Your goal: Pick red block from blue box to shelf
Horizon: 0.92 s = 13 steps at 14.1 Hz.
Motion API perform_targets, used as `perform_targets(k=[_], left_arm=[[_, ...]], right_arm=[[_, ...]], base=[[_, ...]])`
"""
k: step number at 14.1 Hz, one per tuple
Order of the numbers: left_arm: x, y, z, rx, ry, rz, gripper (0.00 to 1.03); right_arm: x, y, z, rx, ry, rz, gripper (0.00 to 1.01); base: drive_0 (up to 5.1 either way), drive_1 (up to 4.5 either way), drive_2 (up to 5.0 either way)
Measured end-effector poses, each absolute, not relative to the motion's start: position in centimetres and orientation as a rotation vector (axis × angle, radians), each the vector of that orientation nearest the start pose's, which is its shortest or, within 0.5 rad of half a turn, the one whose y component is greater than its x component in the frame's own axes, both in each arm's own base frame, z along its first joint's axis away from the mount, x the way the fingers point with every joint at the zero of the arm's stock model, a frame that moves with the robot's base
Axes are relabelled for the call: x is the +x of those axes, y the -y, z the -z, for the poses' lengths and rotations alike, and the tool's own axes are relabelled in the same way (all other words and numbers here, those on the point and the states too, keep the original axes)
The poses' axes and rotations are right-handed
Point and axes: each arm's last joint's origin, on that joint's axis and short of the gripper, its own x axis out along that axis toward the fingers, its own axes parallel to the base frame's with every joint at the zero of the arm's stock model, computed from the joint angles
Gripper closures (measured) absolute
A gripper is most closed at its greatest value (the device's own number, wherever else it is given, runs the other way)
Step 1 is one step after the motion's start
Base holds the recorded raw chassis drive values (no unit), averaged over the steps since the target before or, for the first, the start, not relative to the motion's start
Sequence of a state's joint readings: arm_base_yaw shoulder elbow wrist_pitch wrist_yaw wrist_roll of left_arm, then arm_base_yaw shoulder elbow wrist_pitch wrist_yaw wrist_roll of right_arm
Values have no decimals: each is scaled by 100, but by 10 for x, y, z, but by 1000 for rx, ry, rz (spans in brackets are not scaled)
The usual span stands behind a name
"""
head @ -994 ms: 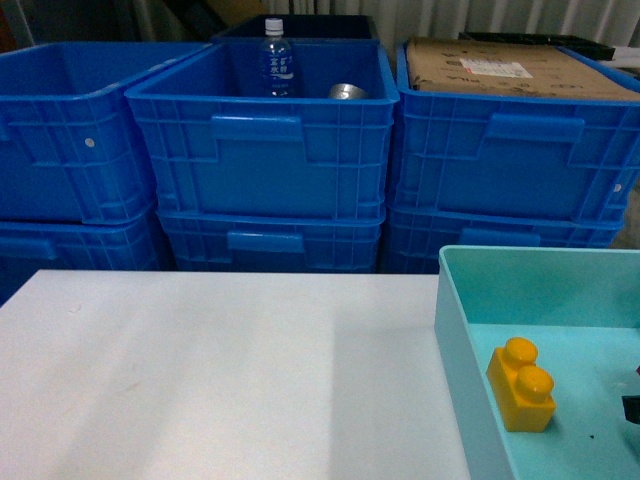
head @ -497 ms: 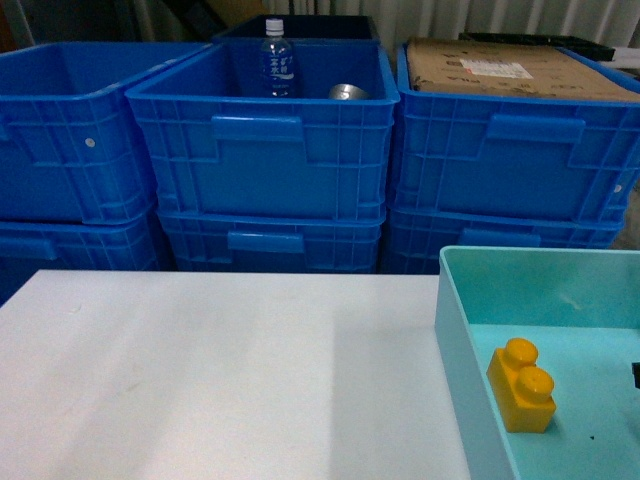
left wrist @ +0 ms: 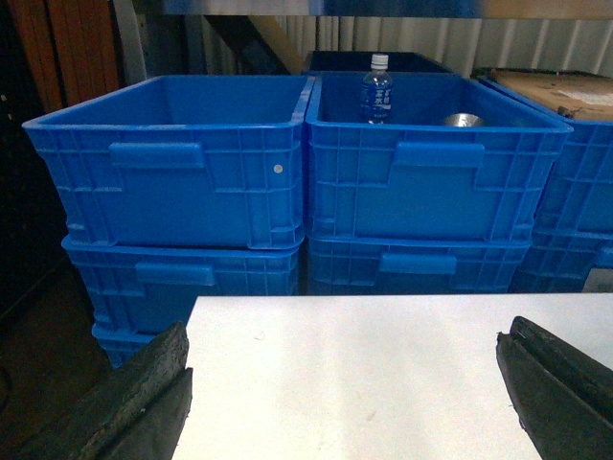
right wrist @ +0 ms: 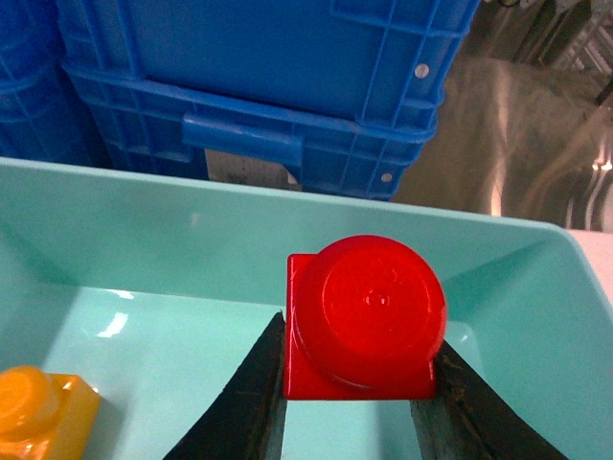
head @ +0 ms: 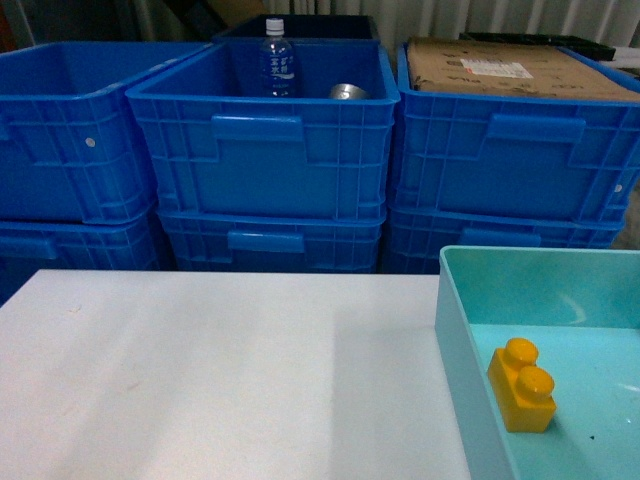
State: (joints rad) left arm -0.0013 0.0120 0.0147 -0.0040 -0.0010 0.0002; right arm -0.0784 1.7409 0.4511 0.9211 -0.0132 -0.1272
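In the right wrist view the right gripper (right wrist: pixel 350 422) held the red block (right wrist: pixel 362 323) between its two dark fingers (right wrist: pixel 244 402), one against each side, stud facing the camera. The block sat squarely in the jaws and appeared raised off the floor of the blue box (right wrist: pixel 144 326), though how far clear of it could not be told. The yellow brick (right wrist: pixel 43 407) lay low to the left on the box floor, apart from the block. Beyond the box's far wall stood the dark blue crates (right wrist: pixel 287 86).

The left gripper (left wrist: pixel 350 393) hung wide and empty over the white table (left wrist: pixel 364 364), facing the same crates, with no part in the carry.

The head view showed the box (head: pixel 455 330) at lower right, neither gripper in frame. No shelf showed plainly, so the right arm alone was placed to carry the block, probably up and out over the box wall.
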Motion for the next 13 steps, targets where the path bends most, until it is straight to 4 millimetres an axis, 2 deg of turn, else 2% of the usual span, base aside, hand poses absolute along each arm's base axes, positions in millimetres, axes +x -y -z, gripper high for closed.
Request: perform_targets(k=[6,10,13], left_arm=[[98,0,-167,0,-2,0,5],[98,0,-167,0,-1,0,5],[98,0,-167,0,-2,0,5]], right_arm=[[239,19,-166,-111,-185,14,72],[197,23,-171,-105,-157,6,72],[174,25,-174,-101,-138,-4,72]], base=[[0,0,0],[0,0,0],[0,0,0]])
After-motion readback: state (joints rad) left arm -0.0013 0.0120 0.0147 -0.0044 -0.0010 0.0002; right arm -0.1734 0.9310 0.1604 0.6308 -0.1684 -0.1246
